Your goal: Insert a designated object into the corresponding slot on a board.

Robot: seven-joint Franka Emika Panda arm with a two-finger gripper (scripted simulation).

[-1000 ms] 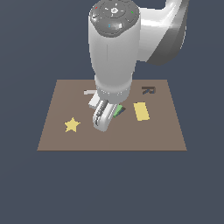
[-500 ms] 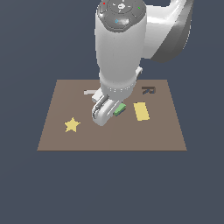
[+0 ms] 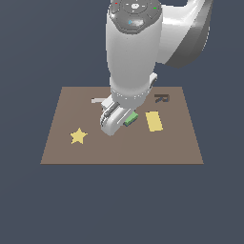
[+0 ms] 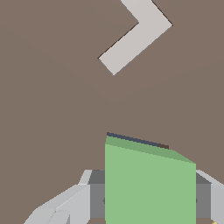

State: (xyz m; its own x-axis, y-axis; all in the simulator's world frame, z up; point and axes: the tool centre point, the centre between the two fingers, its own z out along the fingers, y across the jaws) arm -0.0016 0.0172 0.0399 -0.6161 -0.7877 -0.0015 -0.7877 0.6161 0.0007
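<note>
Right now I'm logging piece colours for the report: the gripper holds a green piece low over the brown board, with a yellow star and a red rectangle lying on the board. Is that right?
Not quite: the rectangle is yellow, not red, as the exterior view shows. The rest stands: the gripper holds the green piece low over the brown board, and the yellow star lies on it.

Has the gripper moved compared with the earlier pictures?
Yes, slightly. In the exterior view the gripper and its green piece have shifted towards that view's right, closer to the yellow rectangle on the board.
</note>
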